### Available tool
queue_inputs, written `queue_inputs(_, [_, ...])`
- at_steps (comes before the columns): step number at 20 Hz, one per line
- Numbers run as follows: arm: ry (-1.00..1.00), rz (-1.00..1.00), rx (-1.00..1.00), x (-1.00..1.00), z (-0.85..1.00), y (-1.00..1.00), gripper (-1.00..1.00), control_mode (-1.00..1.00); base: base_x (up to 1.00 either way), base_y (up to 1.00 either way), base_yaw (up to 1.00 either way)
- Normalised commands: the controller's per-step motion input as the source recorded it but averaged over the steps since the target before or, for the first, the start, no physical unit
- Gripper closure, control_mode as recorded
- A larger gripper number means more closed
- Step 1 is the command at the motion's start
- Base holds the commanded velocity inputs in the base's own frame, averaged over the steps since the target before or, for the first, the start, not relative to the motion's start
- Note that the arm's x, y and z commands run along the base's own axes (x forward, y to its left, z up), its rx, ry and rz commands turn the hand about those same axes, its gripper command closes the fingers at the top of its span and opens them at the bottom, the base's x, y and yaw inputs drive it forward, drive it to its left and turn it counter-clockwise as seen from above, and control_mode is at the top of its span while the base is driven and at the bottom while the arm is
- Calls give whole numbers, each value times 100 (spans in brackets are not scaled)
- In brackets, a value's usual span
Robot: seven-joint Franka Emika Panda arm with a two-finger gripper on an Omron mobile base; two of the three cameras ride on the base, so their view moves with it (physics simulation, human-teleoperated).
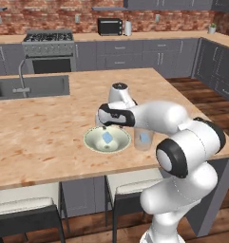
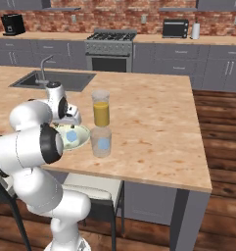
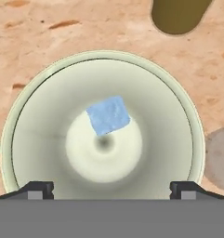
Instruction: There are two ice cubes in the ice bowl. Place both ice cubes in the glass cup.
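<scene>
Hand view: I see one ice cube [image 3: 108,115] in the ice bowl [image 3: 20,139]; claw [image 3: 111,189] spread wide, empty.
Right base view: another ice cube [image 2: 104,143] inside the glass cup [image 2: 101,142].

Item count on the table [image 1: 49,137]

Two ice cubes: one [image 3: 108,115] in the single ice bowl [image 3: 34,139], one [image 2: 104,143] in the single glass cup [image 2: 101,152]. One juice glass [image 2: 101,109].

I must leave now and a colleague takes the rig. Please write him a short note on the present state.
Gripper: jaws open, empty, above the ice bowl.
One ice cube lies near the bowl's centre.
The other ice cube is inside the glass cup, which stands beside the bowl and in front of the orange juice glass.
Done: first cube.
Left: grasp the second cube and drop it in the cup.
</scene>
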Motion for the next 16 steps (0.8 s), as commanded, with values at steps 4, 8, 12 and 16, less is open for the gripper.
queue_inputs(4, [0, 24, -7, 0, -32, 0, -100, -100, 0, 0, 0])
queue_inputs(8, [0, 20, -12, 13, -39, 0, -100, -100, 0, 0, 0])
queue_inputs(12, [0, 14, -12, 27, -30, 11, -100, -100, 0, 0, 0])
queue_inputs(16, [0, 9, -4, 29, -24, 14, -100, -100, 0, 0, 0])
